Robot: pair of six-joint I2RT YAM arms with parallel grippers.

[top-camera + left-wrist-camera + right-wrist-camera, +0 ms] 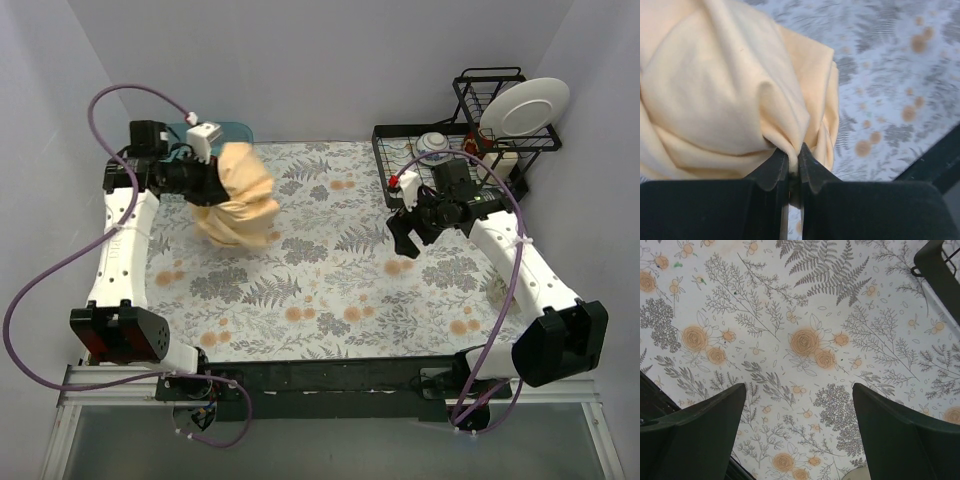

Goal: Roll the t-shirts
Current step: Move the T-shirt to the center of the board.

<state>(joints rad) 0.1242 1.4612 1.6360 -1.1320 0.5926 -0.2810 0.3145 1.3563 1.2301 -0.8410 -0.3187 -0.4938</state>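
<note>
A pale yellow t-shirt hangs bunched in the air over the far left of the table, its lower end near the floral cloth. My left gripper is shut on a fold of this t-shirt, the cloth pinched between the two black fingertips. On the right side my right gripper hovers above the cloth, open with nothing between its fingers. Only the floral pattern shows below it.
A floral tablecloth covers the table. A black wire dish rack with a bowl and a white plate stands at the back right. A teal container sits behind the t-shirt at the back left.
</note>
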